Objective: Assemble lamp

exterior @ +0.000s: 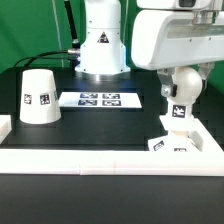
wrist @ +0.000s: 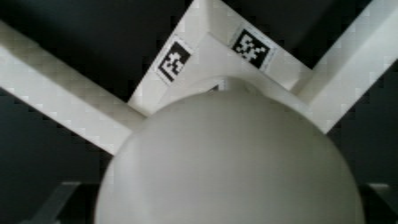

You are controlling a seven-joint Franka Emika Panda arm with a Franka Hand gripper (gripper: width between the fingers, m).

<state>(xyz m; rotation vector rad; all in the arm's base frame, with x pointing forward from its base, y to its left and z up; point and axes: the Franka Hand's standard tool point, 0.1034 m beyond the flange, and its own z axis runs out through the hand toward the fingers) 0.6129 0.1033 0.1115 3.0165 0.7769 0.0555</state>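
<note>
Evidently bulb-fitting — the claw [exterior: 179, 103], on the right, grips the bulb [wrist: 222, 160], which next wants seating squarely in the base [exterior: 171, 144].

The robot's glossy white rounded pedestal [exterior: 101, 45] carries a small dark marking on its front and sits on a silver ring [exterior: 100, 73]. Behind the pedestal, toward the exterior view's left, there are thin black cables [exterior: 70, 25]. On the exterior view's right of the pedestal is a big glossy white arm link [exterior: 168, 38] with smooth rounded corners and a grey band [exterior: 190, 5] at its upper edge. Lower than this link, the white wrist part [exterior: 183, 82] shows dark seams. The gripper [exterior: 178, 102] under it holds the white bulb in its grey fingers.
</note>
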